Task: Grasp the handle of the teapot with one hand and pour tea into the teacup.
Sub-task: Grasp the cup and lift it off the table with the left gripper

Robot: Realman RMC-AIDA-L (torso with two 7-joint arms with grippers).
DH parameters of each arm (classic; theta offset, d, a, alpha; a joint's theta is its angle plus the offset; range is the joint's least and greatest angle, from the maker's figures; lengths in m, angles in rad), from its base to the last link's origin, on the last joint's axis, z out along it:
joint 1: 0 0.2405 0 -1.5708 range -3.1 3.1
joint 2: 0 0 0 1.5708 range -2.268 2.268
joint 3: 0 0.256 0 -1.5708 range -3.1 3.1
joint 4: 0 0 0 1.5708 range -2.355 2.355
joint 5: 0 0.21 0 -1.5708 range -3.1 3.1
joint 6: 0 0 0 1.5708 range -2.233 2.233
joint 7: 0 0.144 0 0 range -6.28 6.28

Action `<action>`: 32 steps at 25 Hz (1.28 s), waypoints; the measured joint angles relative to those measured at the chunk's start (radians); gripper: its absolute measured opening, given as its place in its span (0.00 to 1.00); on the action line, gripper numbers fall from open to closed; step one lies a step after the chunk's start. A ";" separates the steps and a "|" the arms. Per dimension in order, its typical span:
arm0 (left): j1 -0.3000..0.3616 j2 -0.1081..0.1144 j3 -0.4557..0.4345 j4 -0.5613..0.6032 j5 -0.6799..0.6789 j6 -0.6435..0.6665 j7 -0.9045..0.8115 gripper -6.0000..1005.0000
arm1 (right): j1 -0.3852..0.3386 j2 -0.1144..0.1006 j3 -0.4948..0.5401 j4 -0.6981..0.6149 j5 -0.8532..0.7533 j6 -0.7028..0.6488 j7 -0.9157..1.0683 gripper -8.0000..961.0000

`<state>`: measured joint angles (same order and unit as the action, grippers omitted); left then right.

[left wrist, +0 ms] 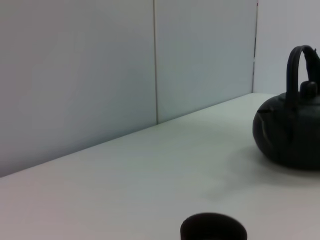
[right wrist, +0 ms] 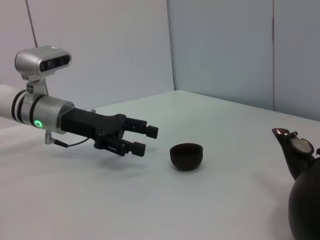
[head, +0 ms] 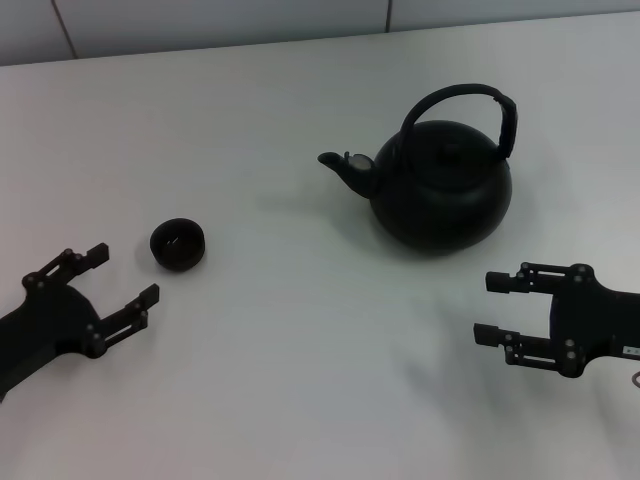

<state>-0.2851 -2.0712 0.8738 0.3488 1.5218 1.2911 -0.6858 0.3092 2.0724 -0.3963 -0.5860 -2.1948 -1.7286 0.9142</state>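
You are seeing the right gripper (head: 492, 308) waiting released just short of the teapot (head: 440, 185), presumably to reach its arched handle (head: 462, 95), while the left gripper (head: 125, 275) is moving spread beside the teacup (head: 178, 244), whose contents are staying hidden.

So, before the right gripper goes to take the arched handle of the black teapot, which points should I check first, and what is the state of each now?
1. Right gripper open, holding nothing: ok.
2. Arched black handle upright over the round matte black teapot, nothing across it: ok.
3. Spout turned toward the small round black teacup: ok.
4. Teacup upright on the white table, apart from the teapot: ok.
5. Left gripper open beside the teacup, not touching it; close to the pouring spot: not ok.
6. Tea level inside teapot: cannot tell.
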 joint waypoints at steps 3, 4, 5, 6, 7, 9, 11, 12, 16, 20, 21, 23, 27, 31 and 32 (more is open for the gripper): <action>-0.024 -0.002 0.000 -0.018 0.000 -0.009 0.000 0.75 | 0.000 0.000 0.001 0.000 0.000 0.000 0.000 0.66; -0.038 -0.003 0.001 -0.030 0.000 -0.021 0.000 0.75 | 0.000 0.000 0.001 0.000 0.000 0.000 0.000 0.66; -0.047 -0.003 0.002 -0.036 0.000 -0.030 0.001 0.75 | -0.001 0.000 0.001 0.000 0.000 0.000 0.000 0.66; -0.073 -0.006 0.006 -0.051 0.000 -0.057 0.002 0.75 | -0.001 0.000 0.001 0.000 0.000 0.000 0.000 0.66; -0.073 -0.006 0.006 -0.051 0.000 -0.057 0.002 0.75 | -0.001 0.000 0.001 0.000 0.000 0.000 0.000 0.66; -0.092 -0.007 0.009 -0.062 0.000 -0.079 0.002 0.75 | -0.002 0.000 0.001 0.000 0.001 0.000 0.000 0.66; -0.117 -0.007 0.010 -0.075 -0.001 -0.105 0.002 0.74 | -0.003 0.000 0.001 0.000 0.003 0.000 0.000 0.66; -0.117 -0.007 0.010 -0.075 -0.001 -0.105 0.002 0.74 | -0.003 0.000 0.001 0.000 0.003 0.000 0.000 0.66; -0.148 -0.007 0.015 -0.091 -0.002 -0.129 0.003 0.74 | -0.004 -0.001 0.001 0.000 0.005 0.000 0.000 0.66; -0.157 -0.007 0.028 -0.094 -0.002 -0.141 0.003 0.73 | -0.002 -0.004 0.001 0.000 0.005 0.000 0.000 0.66; -0.162 -0.007 0.035 -0.096 -0.002 -0.147 0.003 0.73 | -0.001 -0.005 0.002 0.000 0.005 0.000 0.000 0.66; -0.174 -0.008 0.048 -0.101 -0.002 -0.164 0.003 0.73 | 0.000 -0.005 0.002 0.000 0.005 0.000 0.000 0.66; -0.180 -0.008 0.052 -0.102 -0.003 -0.174 0.003 0.73 | 0.001 -0.006 0.002 0.000 0.006 0.000 0.002 0.66; -0.195 -0.009 0.052 -0.111 -0.004 -0.196 0.003 0.72 | 0.001 -0.006 0.002 0.000 0.006 0.000 0.002 0.66; -0.197 -0.009 0.052 -0.113 -0.004 -0.197 0.003 0.72 | 0.001 -0.006 0.002 0.000 0.006 0.000 0.002 0.66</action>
<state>-0.4820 -2.0799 0.9255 0.2360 1.5178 1.0946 -0.6826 0.3101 2.0662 -0.3941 -0.5860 -2.1888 -1.7288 0.9161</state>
